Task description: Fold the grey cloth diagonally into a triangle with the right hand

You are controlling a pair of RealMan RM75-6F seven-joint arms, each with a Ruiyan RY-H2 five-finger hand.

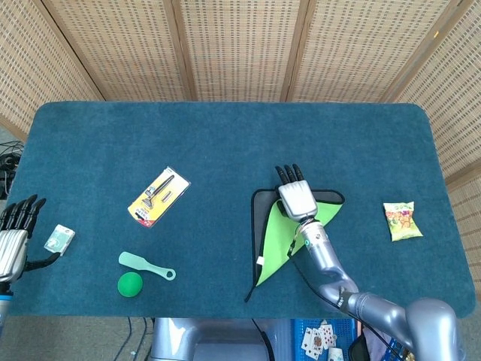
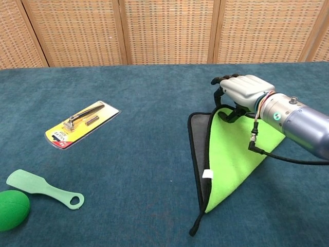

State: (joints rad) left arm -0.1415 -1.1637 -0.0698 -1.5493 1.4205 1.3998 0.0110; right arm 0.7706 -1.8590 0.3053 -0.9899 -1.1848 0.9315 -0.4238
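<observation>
The grey cloth (image 1: 258, 218) lies right of the table's middle, with its bright green underside (image 1: 282, 235) turned up over most of it. In the chest view only a grey strip (image 2: 197, 146) shows along the left edge, beside the green flap (image 2: 231, 154). A small white label (image 2: 207, 174) sits on the flap's left edge. My right hand (image 1: 295, 197) grips the flap's lifted corner at the cloth's far side, fingers curled down onto it (image 2: 240, 90). My left hand (image 1: 13, 239) rests at the table's left edge, fingers spread, holding nothing.
A packaged razor (image 1: 158, 196) lies left of centre. A mint-green scoop (image 1: 145, 265) and a green ball (image 1: 130, 284) sit near the front edge. A small packet (image 1: 58, 238) lies beside my left hand. A snack bag (image 1: 400, 220) lies to the cloth's right.
</observation>
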